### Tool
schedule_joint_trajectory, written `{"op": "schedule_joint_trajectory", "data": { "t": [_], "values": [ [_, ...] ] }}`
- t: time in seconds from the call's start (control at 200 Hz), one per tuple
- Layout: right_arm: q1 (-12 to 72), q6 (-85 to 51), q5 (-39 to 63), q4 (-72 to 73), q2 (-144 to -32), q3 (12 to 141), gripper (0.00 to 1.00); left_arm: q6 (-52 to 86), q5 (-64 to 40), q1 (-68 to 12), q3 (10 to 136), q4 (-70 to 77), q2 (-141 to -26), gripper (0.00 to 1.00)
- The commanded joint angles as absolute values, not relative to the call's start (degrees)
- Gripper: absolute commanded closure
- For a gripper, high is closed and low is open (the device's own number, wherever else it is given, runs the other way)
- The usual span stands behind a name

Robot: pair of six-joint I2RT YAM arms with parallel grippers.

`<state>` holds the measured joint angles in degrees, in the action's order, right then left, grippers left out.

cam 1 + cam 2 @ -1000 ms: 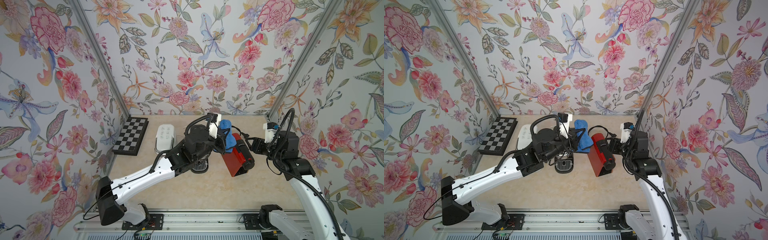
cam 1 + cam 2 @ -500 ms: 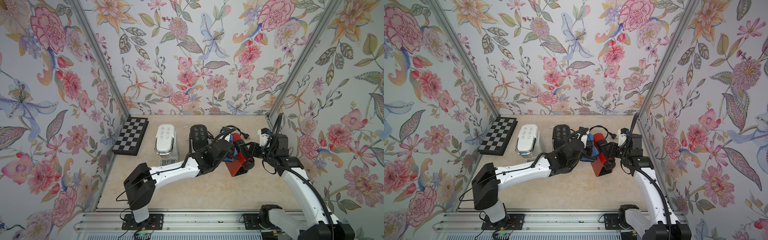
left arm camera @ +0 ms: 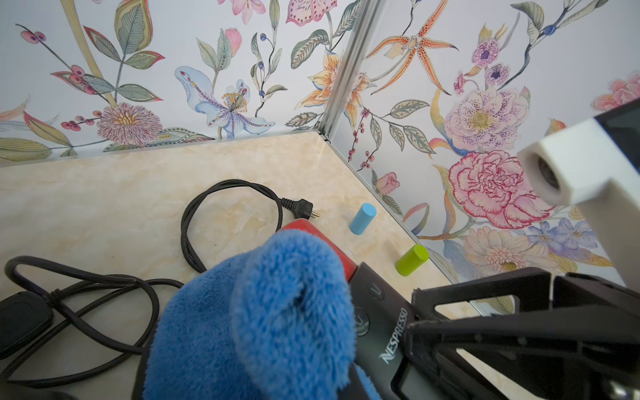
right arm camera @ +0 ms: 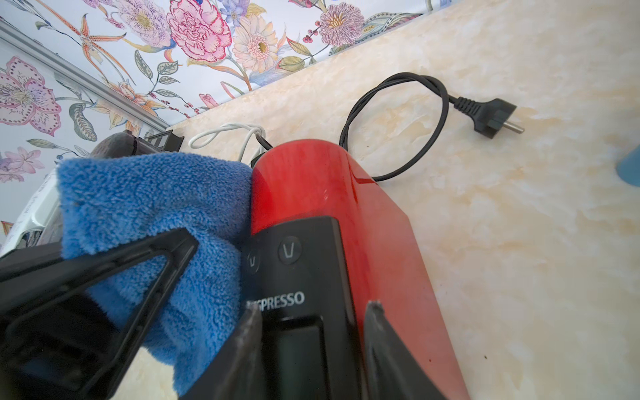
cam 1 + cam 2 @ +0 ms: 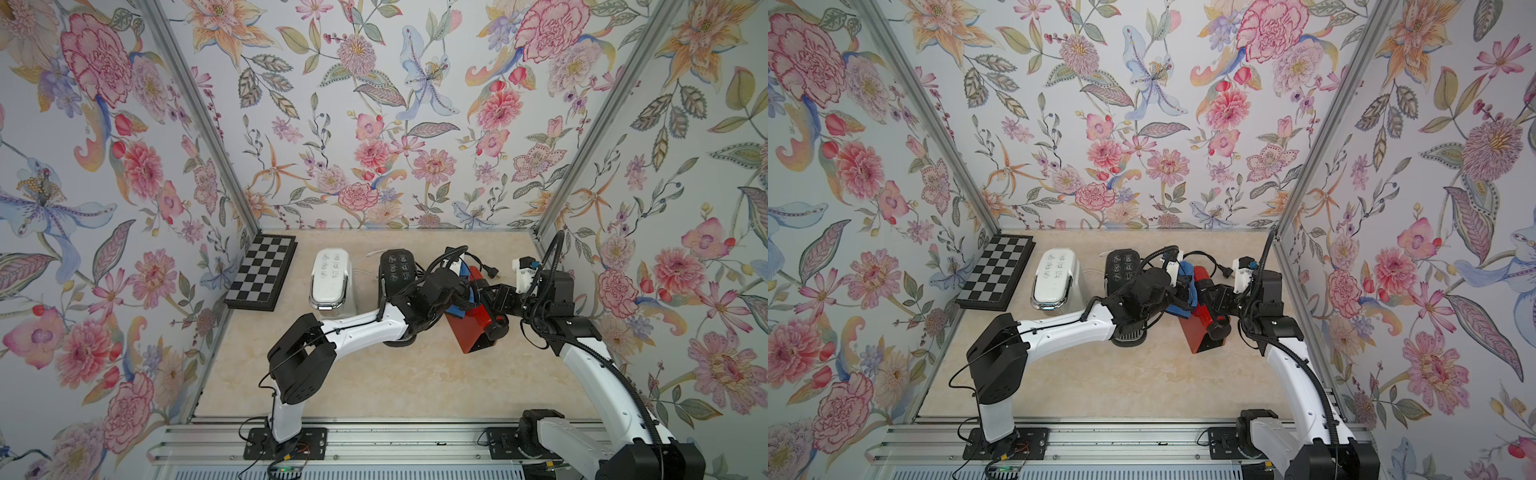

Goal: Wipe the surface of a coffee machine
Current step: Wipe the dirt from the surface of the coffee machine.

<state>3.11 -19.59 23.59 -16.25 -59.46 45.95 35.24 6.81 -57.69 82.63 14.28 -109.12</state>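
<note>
Cloth (image 4: 149, 221), clenched in the left gripper (image 5: 459, 293), pressed the side of the red coffee machine (image 4: 311, 180) on the table (image 4: 519, 242); right gripper (image 4: 311, 311) straddled its black top, apparently steadying it, grip uncertain.

Chessboard (image 5: 262, 272), blue cylinder (image 3: 362, 214) near green cylinder (image 3: 412, 259)

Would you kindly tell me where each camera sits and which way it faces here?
Both top views: high over the front rail, looking down at the red coffee machine; left arm and right arm show.
Left wrist: on the left arm, facing the back right corner over the blue cloth; the right pincer shows.
Right wrist: on the right arm, looking along the machine toward the back left corner; the right pincer straddles it.
Shared: both wrist views show cloth, machine and black plug.
</note>
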Motion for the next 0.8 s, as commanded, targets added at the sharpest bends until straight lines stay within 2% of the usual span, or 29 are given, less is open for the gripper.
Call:
{"op": "schedule_joint_trajectory", "data": {
  "t": [0.0,0.4,0.62,0.796],
  "values": [
    [2.90,-20.07,23.06,-18.74,-60.29,43.41,0.52,37.91,2.98,-58.01,80.46,18.99,-109.39,1.00],
    [3.34,-20.92,23.12,-18.29,-59.55,42.01,0.56,42.32,2.45,-64.80,66.19,27.42,-103.12,1.00],
    [3.69,-21.54,22.87,-18.28,-59.07,42.01,0.57,42.52,5.82,-70.05,65.61,27.74,-101.56,1.00],
    [4.21,-21.74,22.66,-18.31,-58.80,42.01,0.57,35.45,9.49,-69.61,70.85,23.57,-100.39,1.00]
  ]
}}
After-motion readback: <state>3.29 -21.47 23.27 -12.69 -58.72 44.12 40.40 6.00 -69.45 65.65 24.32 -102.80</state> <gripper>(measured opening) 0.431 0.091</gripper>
